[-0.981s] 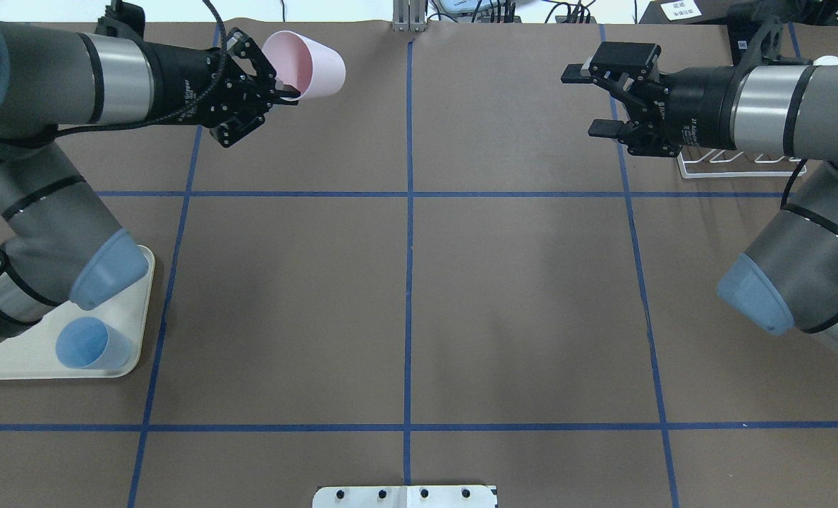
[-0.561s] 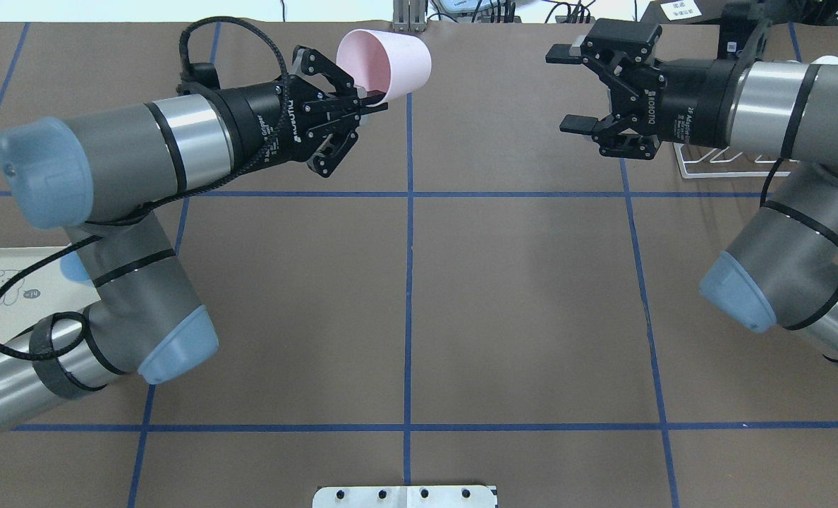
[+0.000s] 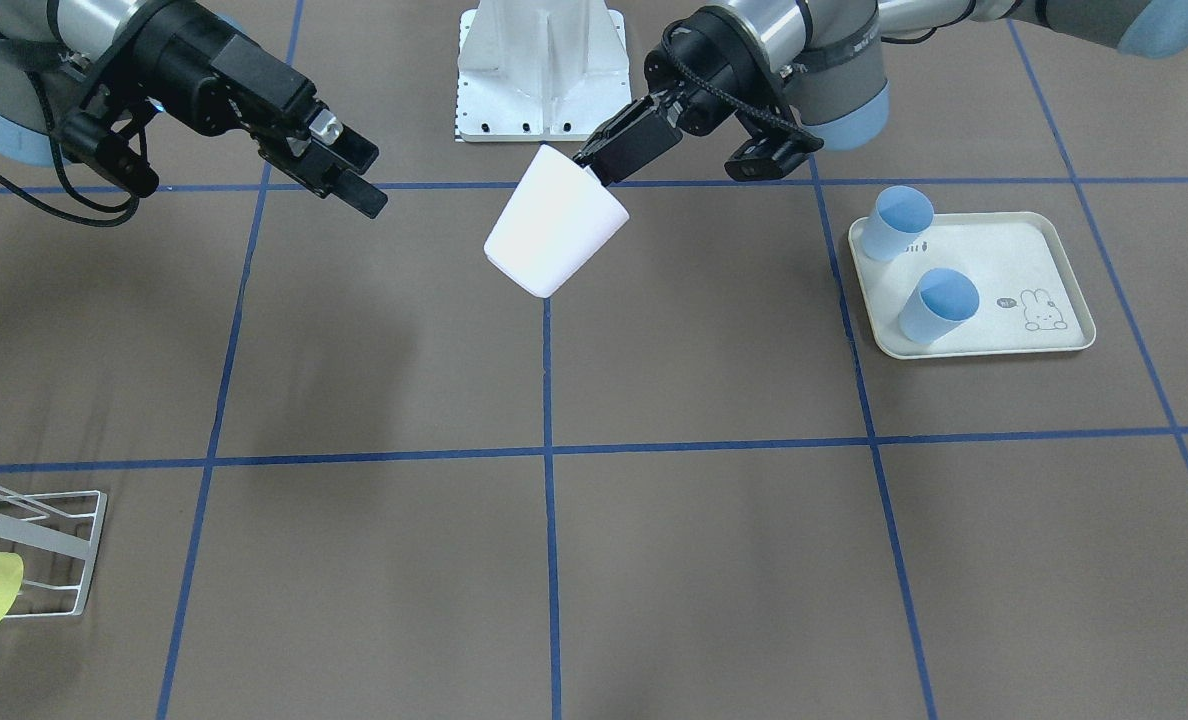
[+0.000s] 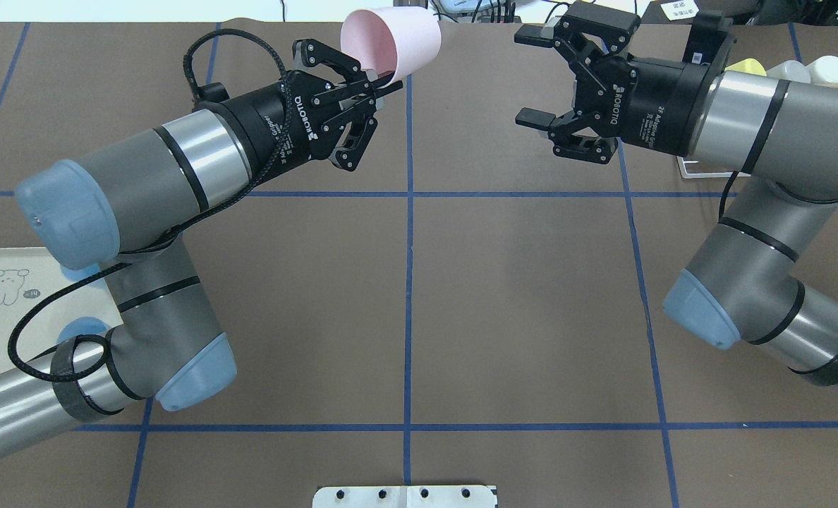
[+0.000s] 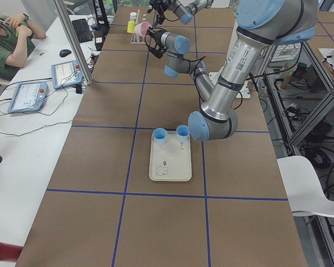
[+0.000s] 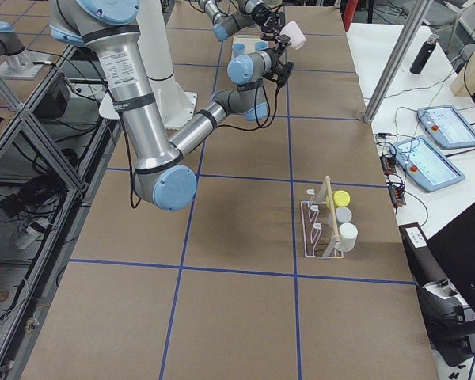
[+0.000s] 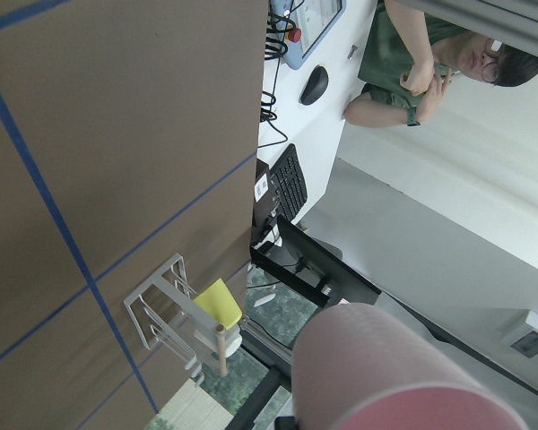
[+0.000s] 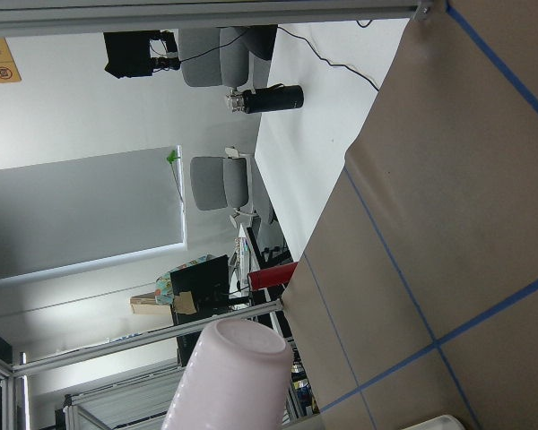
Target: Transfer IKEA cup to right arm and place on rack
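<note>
Overhead, the pink cup (image 4: 391, 42) shows its mouth; front-facing, its base.

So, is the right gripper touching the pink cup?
Apart. The overhead view shows bare table between the open right gripper and the pink cup in the left gripper.

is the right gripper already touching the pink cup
No, the open right gripper sits apart from the pink cup, with bare table between them.

two blue cups (image 3: 939, 305) on cream tray (image 3: 1014, 262)
</note>
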